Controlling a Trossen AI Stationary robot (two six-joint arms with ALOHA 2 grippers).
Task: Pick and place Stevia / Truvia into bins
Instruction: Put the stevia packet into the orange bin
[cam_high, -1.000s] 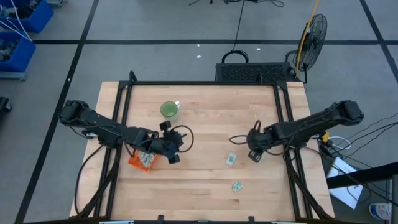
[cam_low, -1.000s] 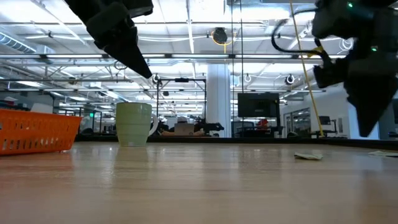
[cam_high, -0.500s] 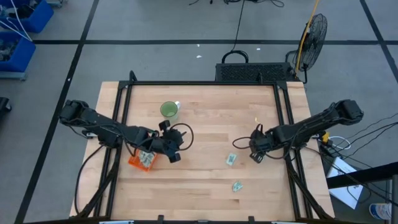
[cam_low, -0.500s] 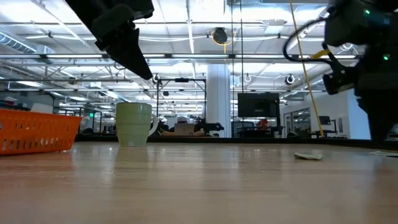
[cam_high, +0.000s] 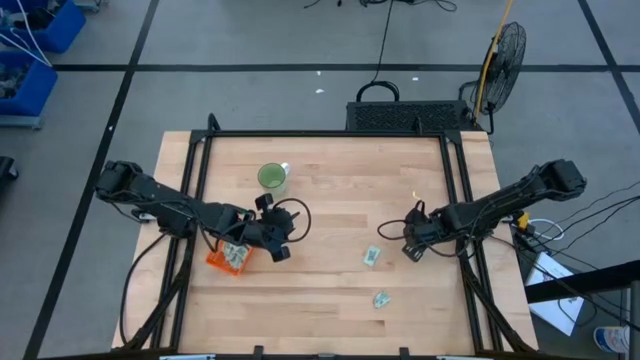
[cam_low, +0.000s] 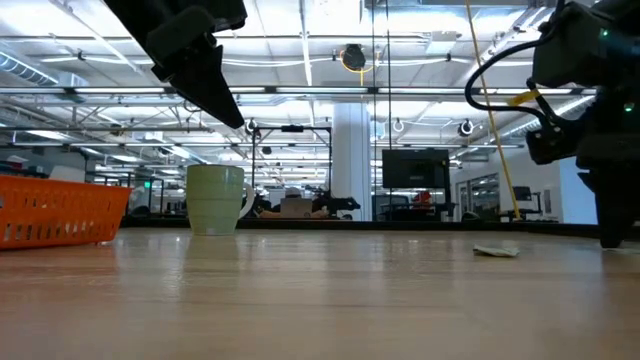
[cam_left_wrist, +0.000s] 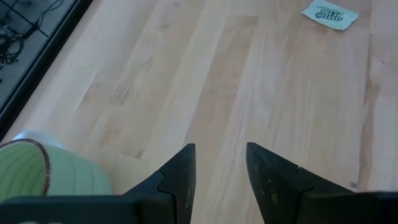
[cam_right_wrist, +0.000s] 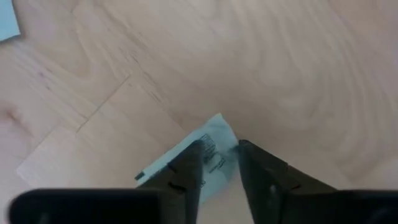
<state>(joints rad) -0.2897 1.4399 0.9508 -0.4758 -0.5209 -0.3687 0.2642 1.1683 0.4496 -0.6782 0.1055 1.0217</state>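
Two packets (cam_high: 372, 257) lie on bare wood. Right gripper (cam_right_wrist: 219, 167) fingers straddle one near the table (cam_high: 330, 200) edge, closing; left gripper (cam_left_wrist: 220, 168) open.

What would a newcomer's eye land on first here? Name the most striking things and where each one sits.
The bright orange bin near the table's left side stands out first, with packets already inside and the left hand hovering open just beside it. A round green cup stands behind it. On the right, the right hand is down at the tabletop, its fingers astride a Stevia packet, while two more packets lie loose nearby.
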